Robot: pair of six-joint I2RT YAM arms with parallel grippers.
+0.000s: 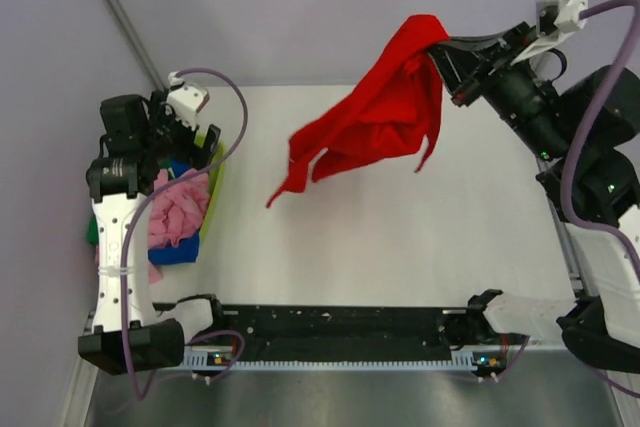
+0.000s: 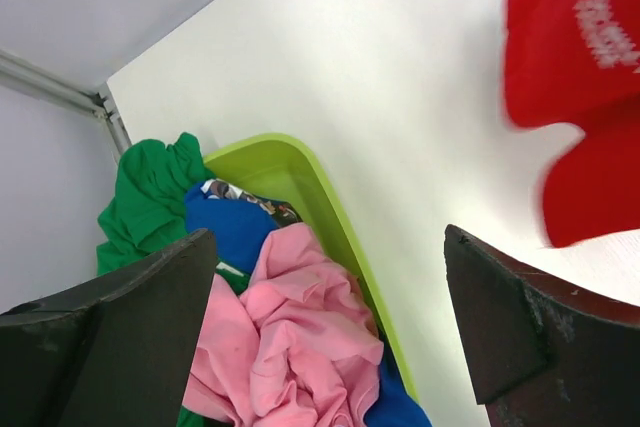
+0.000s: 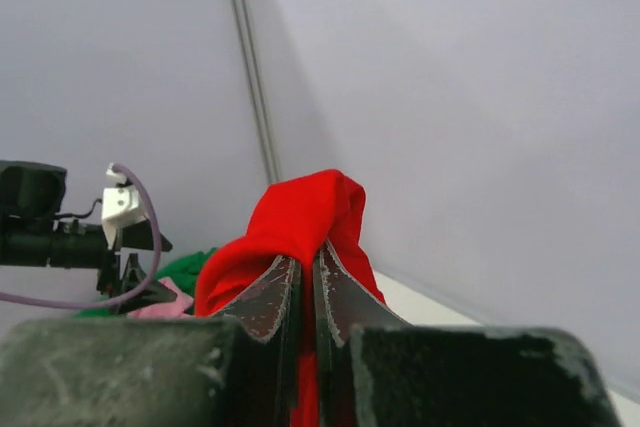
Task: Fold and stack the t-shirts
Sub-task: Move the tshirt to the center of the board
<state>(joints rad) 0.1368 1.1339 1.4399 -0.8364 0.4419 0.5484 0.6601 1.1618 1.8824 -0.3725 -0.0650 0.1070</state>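
Observation:
My right gripper (image 1: 440,47) is shut on the red t-shirt (image 1: 375,112) and holds it high above the back right of the white table (image 1: 400,237); the cloth hangs down and trails left. In the right wrist view the red cloth (image 3: 300,217) is pinched between the closed fingers (image 3: 272,299). My left gripper (image 1: 195,147) is open and empty above the lime-green basket (image 2: 300,172), which holds the pink t-shirt (image 2: 290,337), the blue one (image 2: 228,222) and the green one (image 2: 145,192). The red t-shirt also shows at the right of the left wrist view (image 2: 580,77).
The basket (image 1: 213,182) stands at the table's left edge, next to the left arm. Metal frame posts (image 1: 120,12) rise at the back corners. A black rail (image 1: 340,327) runs along the near edge between the arm bases.

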